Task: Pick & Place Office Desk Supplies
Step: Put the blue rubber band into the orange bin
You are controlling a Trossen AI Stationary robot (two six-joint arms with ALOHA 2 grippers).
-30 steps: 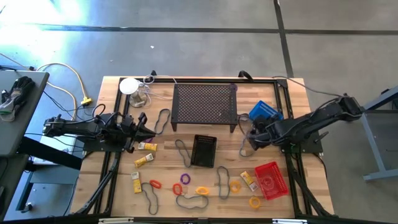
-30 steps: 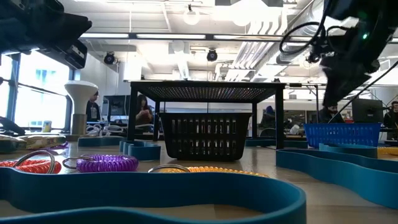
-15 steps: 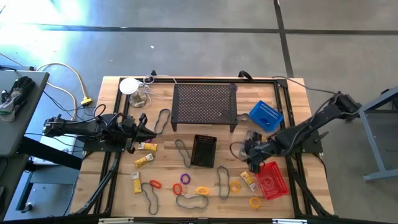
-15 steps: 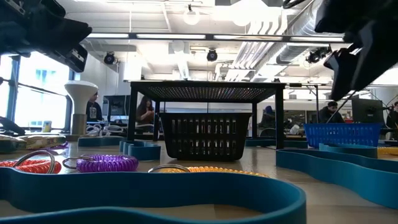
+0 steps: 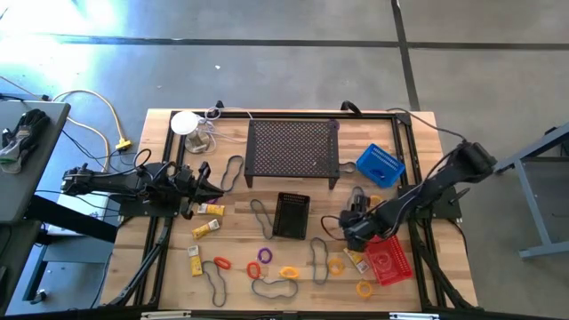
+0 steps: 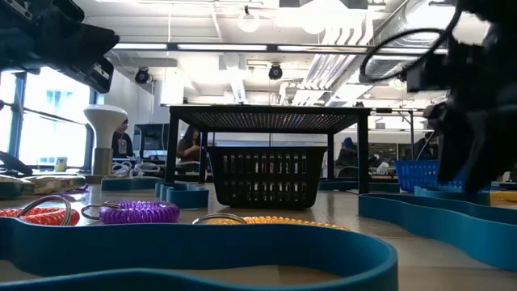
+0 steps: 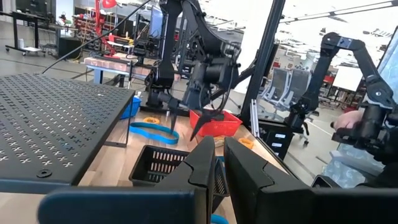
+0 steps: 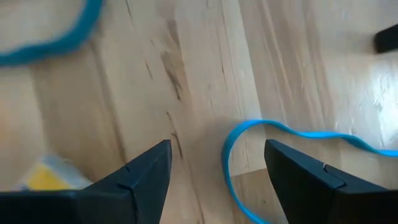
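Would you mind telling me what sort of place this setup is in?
Likely a robotics lab or workshop: exposed ceiling ducts, a bare concrete floor, and other robot arms on workbenches beyond the wooden table.

Red basket [image 5: 388,259]; blue basket [image 5: 380,164]; purple ring [image 5: 264,255].

The room is bright. In the high view, white glare washes the grey concrete floor [image 5: 62,22] at the upper left. In the low view, long ceiling lights [image 6: 242,47] glow at the top, and the thick blue rubber loop [image 6: 194,255] along the bottom looks sharp. At the right, the dark robot arm [image 6: 477,121] is smeared.
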